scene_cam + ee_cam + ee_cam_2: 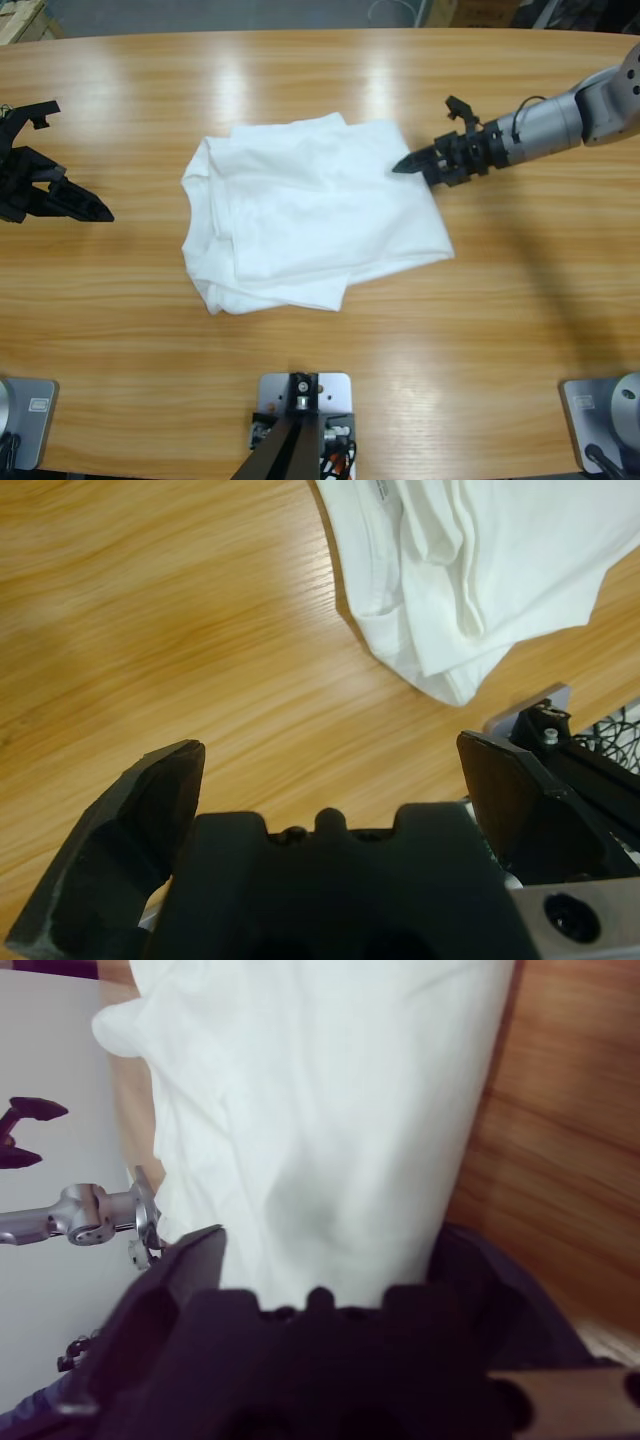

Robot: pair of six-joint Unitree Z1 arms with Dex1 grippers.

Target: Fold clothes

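You have the T-shirt (305, 215) lying in a loosely folded white bundle on the middle of the bench (320, 370), with several layers stacked and a rounded fold along the edge that faces your left claw (75, 200).

Your right claw (402, 165) sits at the shirt's upper corner on the side away from the left claw, its tips right at the cloth's edge. In the right wrist view the shirt (320, 1120) fills nearly everything ahead of the claw (330, 1260), with white fabric lying between the two black jaws, which stand apart around it. From these views you cannot tell whether they are pressing the cloth or only resting on either side of it, so treat the grip as undecided.

Your left claw is well apart from the shirt, over bare wood beside the bundle's rounded edge, pointing toward it. The left wrist view shows that claw (330, 770) wide open, with nothing but bench (180, 630) between the jaws, and the shirt's layered corner (470, 570) lies farther ahead, clear of both tips.

The silver forearm (560, 115) behind the right claw comes in from the bench's edge on that same side of the shirt.
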